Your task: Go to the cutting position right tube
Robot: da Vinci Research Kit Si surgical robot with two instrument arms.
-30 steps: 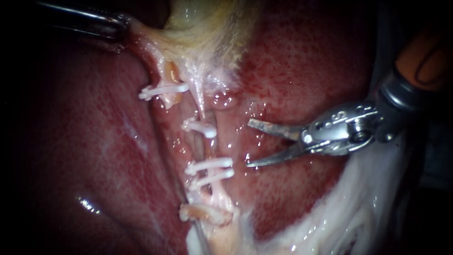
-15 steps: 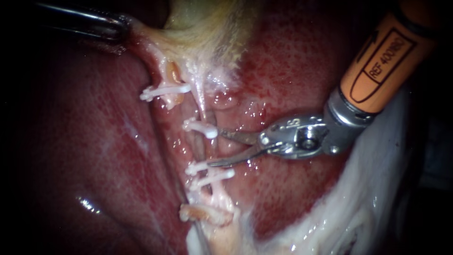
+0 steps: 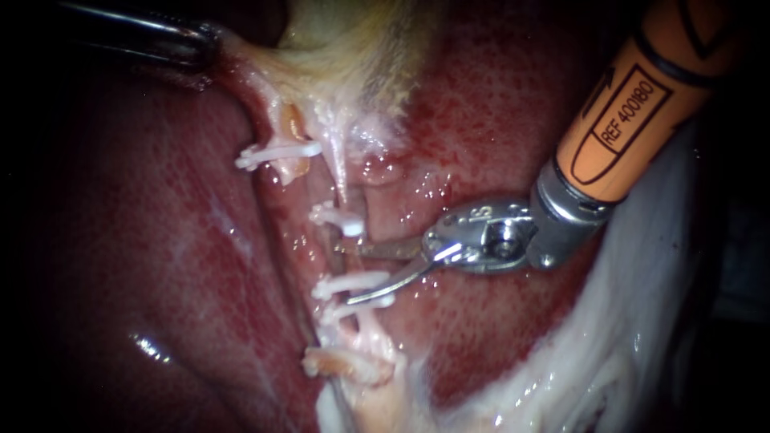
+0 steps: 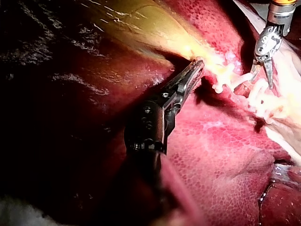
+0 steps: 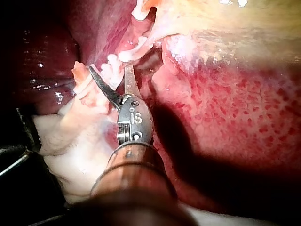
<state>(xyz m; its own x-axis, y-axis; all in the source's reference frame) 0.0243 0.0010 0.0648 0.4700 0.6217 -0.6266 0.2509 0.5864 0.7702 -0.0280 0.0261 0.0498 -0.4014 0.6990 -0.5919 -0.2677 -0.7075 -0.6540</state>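
The right tube [image 3: 341, 180] runs down from the yellowish gallbladder [image 3: 353, 48] as a pale strand. It carries one white clip [image 3: 341, 220] above and two white clips [image 3: 357, 282] below. My right instrument [image 3: 345, 273] has thin blades and stands open across the tube between those clips; its lower blade lies over the lower clips. In the right wrist view the open blades [image 5: 110, 68] straddle the white clips [image 5: 113, 63]. My left instrument [image 3: 200, 44] is shut on the gallbladder's edge and holds it taut, as its jaws [image 4: 195, 70] also show.
The left tube bears one white clip [image 3: 277, 152] beside an orange stub. Red liver [image 3: 497, 104] lies on both sides of the tubes. White fatty tissue [image 3: 609, 353] spreads under the right instrument's shaft. A frayed pale stump [image 3: 345, 365] sits below the lower clips.
My right instrument has moved leftward to the tube, and its open blades now reach across it between the clips. The left instrument has stayed put.
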